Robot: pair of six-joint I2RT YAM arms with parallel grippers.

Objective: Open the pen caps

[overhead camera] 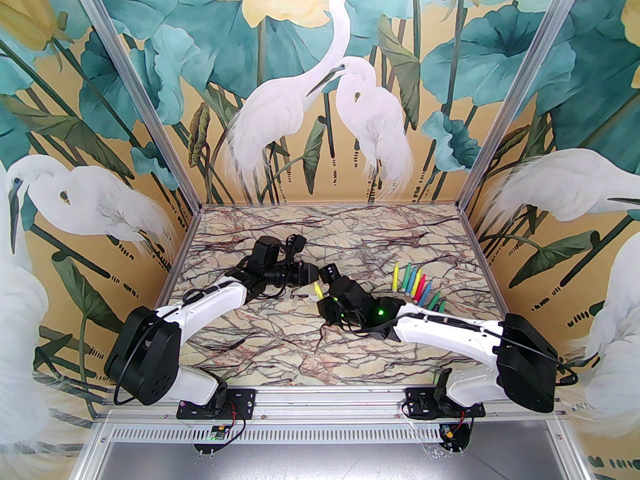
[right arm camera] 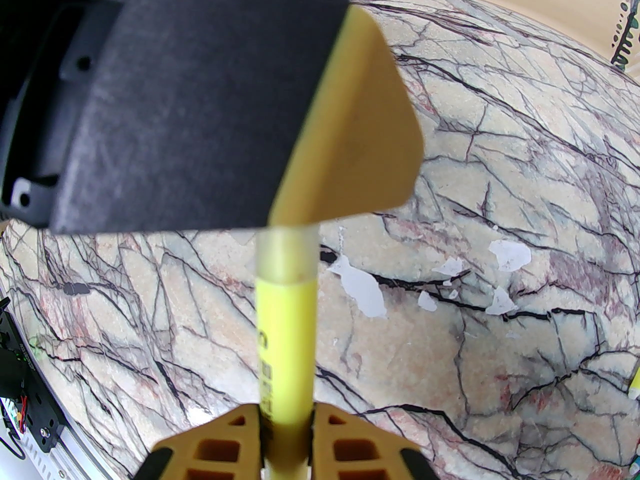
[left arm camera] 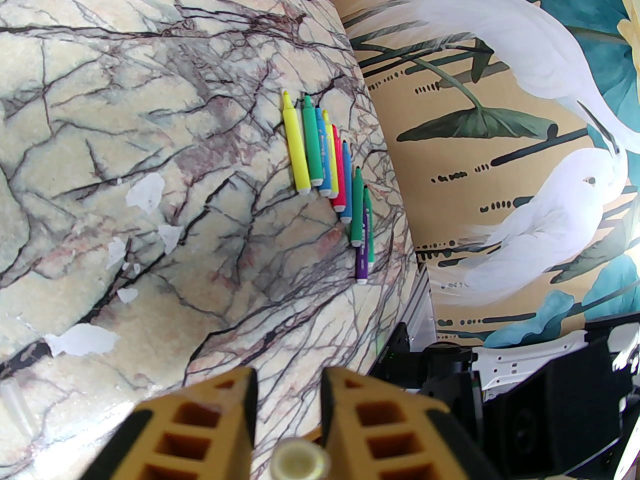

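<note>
A yellow pen [right arm camera: 286,343] hangs over the middle of the marbled table, held by my right gripper. My right gripper [right arm camera: 287,413] is shut on its yellow body. Its pale see-through pen cap [right arm camera: 286,258] runs in under a finger [right arm camera: 350,143] of the left gripper. In the left wrist view the cap's round end [left arm camera: 300,463] sits between the left fingers [left arm camera: 235,418], and my left gripper [left arm camera: 287,383] is still open around it. In the top view the two grippers meet nose to nose around the yellow pen [overhead camera: 316,288].
A row of several pens [overhead camera: 415,283] in yellow, green, blue, pink and purple lies on the table to the right, their coloured tips showing [left arm camera: 320,158]. A loose clear cap [left arm camera: 15,408] lies on the table. White worn patches [left arm camera: 80,340] mark the marbled surface.
</note>
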